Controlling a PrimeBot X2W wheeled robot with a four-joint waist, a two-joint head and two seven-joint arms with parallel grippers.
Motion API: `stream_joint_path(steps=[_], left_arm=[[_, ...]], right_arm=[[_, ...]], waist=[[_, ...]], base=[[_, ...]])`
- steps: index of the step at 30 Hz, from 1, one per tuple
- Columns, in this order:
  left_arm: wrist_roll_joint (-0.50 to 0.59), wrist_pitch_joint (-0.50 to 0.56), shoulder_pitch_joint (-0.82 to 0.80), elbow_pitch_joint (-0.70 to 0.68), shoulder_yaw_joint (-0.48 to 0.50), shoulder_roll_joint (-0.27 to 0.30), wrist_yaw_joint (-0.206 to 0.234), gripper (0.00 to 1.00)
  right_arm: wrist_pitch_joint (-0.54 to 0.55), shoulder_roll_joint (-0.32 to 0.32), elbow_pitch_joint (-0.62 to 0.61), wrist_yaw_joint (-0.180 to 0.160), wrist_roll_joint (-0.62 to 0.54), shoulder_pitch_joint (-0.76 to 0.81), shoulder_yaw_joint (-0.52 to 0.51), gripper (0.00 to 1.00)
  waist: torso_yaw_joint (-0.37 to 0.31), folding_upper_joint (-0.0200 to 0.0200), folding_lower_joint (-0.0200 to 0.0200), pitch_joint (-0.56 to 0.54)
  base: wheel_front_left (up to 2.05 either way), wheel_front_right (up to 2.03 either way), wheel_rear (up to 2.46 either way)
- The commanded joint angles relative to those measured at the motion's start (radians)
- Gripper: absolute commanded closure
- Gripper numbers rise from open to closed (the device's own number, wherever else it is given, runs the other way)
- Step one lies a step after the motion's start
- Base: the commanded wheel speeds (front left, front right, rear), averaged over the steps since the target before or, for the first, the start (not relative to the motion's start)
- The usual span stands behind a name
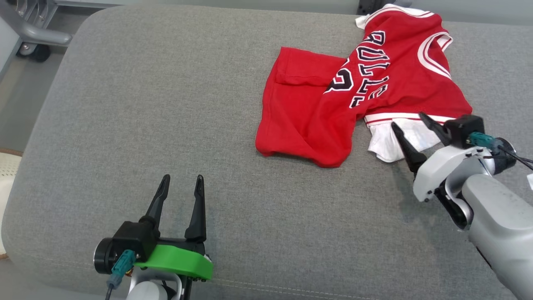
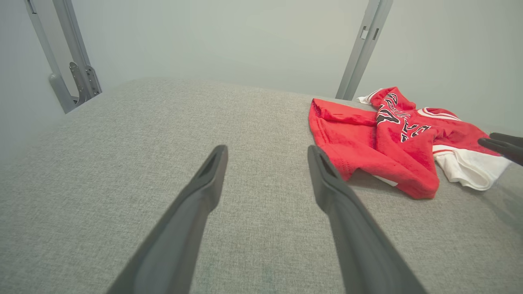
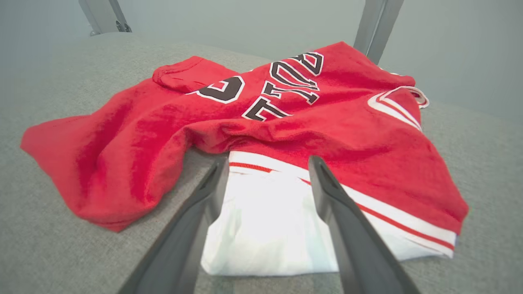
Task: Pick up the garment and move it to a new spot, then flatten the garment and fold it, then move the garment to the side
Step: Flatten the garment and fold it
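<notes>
Garment (image 1: 374, 83) lies crumpled at the upper right of the grey cushion (image 1: 166, 104), your right end effector (image 1: 407, 119) spread apart astride its white hem, left end effector (image 1: 183, 177) apart too at lower left, so flattening looks next: bring both onto opposite edges and pull.

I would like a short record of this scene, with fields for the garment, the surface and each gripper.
garment: red, white trim, crumpled, not folded
surface: grey cushion
left gripper: open, over bare cushion, apart from the garment
right gripper: open, fingertips at the garment's white part; contact unclear
stage: flattening not yet done
</notes>
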Motion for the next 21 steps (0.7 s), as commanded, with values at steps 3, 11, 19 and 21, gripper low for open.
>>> stream_joint_path(steps=[3, 11, 19, 21], left_arm=[[0.018, -0.002, 0.015, -0.002, 0.009, 0.001, -0.007, 0.00], [0.019, -0.002, -0.007, -0.003, 0.000, 0.001, -0.015, 0.00], [0.005, -0.002, -0.033, -0.001, -0.016, 0.001, -0.015, 0.00], [0.003, -0.002, -0.037, 0.000, -0.021, 0.001, -0.015, 0.00]], right_arm=[[-0.004, 0.000, -0.013, -0.002, -0.061, 0.075, -0.134, 0.00], [0.024, 0.019, 0.015, -0.002, -0.203, 0.070, -0.202, 0.00], [0.111, 0.032, 0.081, -0.002, -0.236, -0.041, -0.144, 0.00], [0.150, 0.038, 0.108, -0.002, -0.223, -0.066, -0.120, 0.00]], waist=[[-0.018, 0.0099, 0.0000, -0.009], [-0.023, 0.0099, 0.0000, 0.019], [0.002, 0.0099, 0.0000, 0.053], [0.009, 0.0099, 0.0000, 0.061]], base=[[0.00, 0.00, 0.00], [0.00, 0.00, 0.00], [0.00, 0.00, 0.00], [0.00, 0.00, 0.00]])
